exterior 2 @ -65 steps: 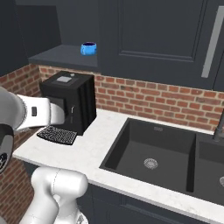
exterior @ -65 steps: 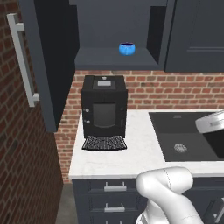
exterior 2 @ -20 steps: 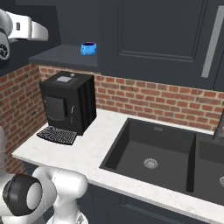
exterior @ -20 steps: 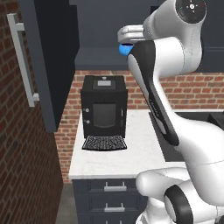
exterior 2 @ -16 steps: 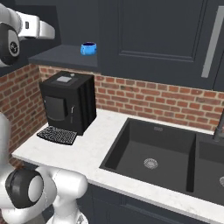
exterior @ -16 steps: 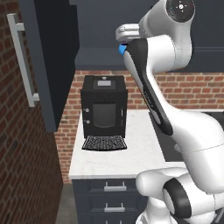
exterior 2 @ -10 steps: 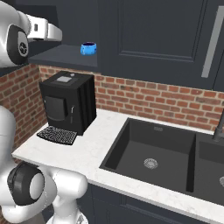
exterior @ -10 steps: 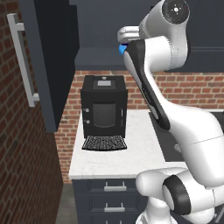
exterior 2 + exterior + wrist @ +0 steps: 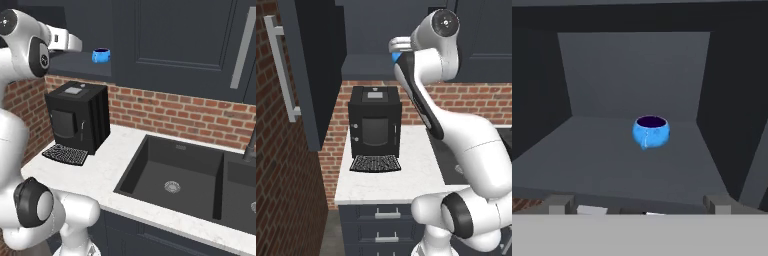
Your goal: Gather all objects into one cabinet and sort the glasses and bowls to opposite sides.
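I've got the arm (image 9: 456, 125) raised up in front of the open wall cabinet (image 9: 637, 75); in left base view it blocks most of the shelf. Black coffee machine (image 9: 375, 121) sits on the white tabletop (image 9: 386, 182) below, sink (image 9: 175, 180) to its right. Hand (image 9: 637, 205) at the shelf's front edge, fingers wide apart, nothing btwn them. Blue vessel (image 9: 651, 132) upright mid-shelf, apart from the hand; a sliver of it shows behind the arm.
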